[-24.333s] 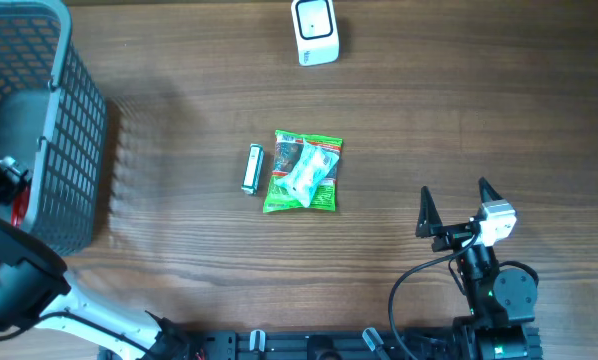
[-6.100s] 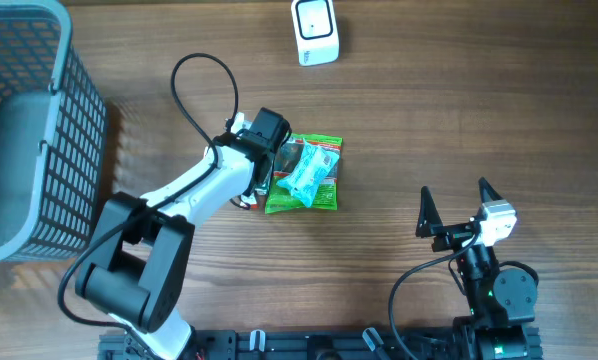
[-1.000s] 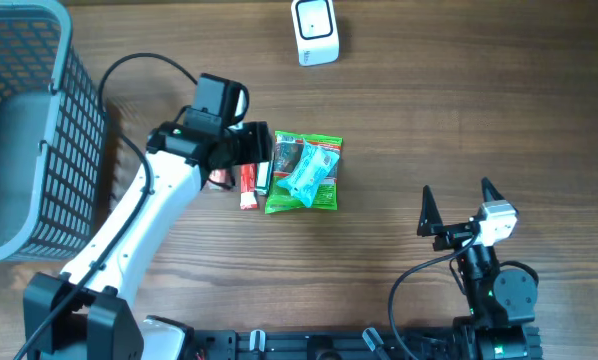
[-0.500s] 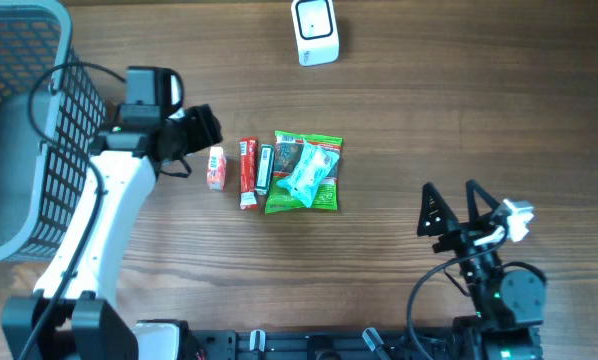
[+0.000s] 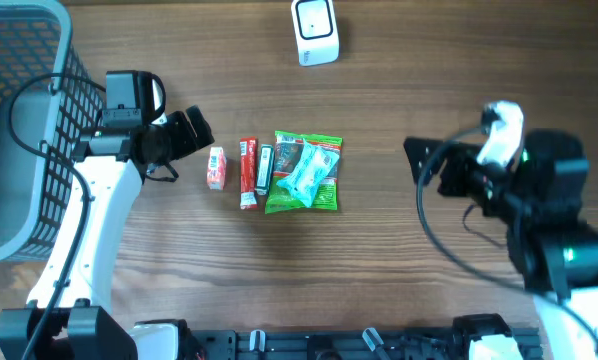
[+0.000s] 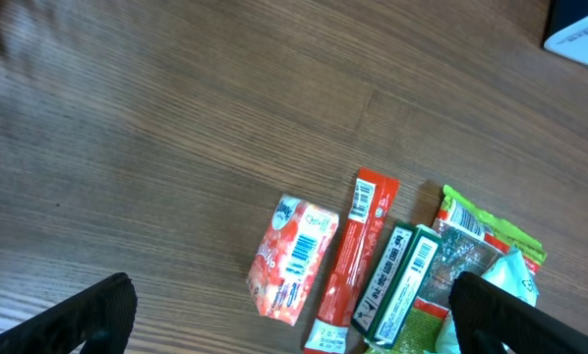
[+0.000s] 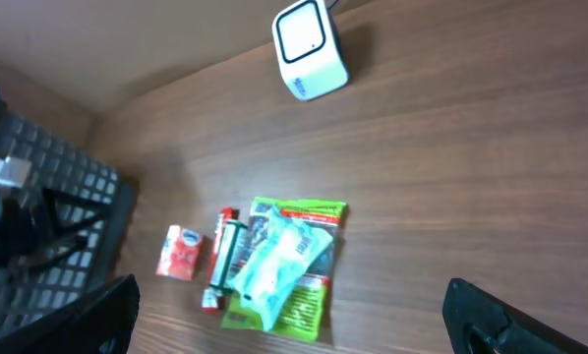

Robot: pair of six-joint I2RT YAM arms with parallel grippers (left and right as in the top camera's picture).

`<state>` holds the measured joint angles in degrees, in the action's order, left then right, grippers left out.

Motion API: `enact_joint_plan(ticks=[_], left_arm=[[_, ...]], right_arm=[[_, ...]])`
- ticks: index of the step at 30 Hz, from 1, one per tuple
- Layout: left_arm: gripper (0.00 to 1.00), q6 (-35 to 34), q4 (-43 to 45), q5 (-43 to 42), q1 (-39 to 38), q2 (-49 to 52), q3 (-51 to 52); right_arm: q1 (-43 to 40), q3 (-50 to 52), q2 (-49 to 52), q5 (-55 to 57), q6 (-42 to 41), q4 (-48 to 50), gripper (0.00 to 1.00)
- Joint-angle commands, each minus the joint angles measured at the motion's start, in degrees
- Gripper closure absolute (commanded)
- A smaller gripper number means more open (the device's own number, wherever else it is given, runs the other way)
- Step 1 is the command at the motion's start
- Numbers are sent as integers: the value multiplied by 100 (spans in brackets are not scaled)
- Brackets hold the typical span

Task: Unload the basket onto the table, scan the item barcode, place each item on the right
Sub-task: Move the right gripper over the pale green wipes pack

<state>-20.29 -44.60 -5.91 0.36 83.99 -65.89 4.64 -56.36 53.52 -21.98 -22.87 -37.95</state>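
I see the small red packet (image 5: 215, 167) lying flat on the table (image 5: 399, 260), just left of the red stick (image 5: 247, 172). My left gripper (image 5: 199, 133) hovers beside it, jaws wide and empty; my right gripper (image 5: 424, 165), likewise spread, hangs well apart.

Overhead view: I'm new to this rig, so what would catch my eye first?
A tight row of small packets lies mid-table: green packet, red stick, and a small red-and-white pack leftmost. The left gripper hovers open just left of it, a white scanner sits at the far edge, and a grey basket fills the left side.
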Motion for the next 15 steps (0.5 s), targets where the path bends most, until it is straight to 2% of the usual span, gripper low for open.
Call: enact_joint_plan(ticks=[1, 2, 3, 4, 5, 7, 9, 13, 15], left_arm=[[0, -11, 17, -48, 17, -72, 42], [0, -11, 17, -48, 17, -72, 42], [0, -11, 17, -48, 17, -72, 42], [0, -11, 17, -48, 17, -72, 42], [0, -11, 15, -48, 17, -72, 42], [0, -11, 15, -48, 17, -72, 42], [0, -11, 17, -48, 17, -72, 42], [0, -11, 17, -48, 17, -72, 42], [0, -11, 15, -48, 17, -72, 42]], right_arm=[[26, -210, 699, -603, -422, 63, 0], [26, -210, 852, -883, -415, 61, 5], [57, -208, 1029, -1145, -415, 85, 24], [138, -210, 1161, -1147, -420, 111, 48], [372, -210, 1342, -951, -444, 168, 59], [909, -208, 1626, -450, -671, 234, 61], [1825, -208, 2124, 516, -1200, 295, 52], [3296, -210, 3182, 2046, -1853, 883, 49], [3681, -210, 3659, 2430, -2076, 1266, 47]])
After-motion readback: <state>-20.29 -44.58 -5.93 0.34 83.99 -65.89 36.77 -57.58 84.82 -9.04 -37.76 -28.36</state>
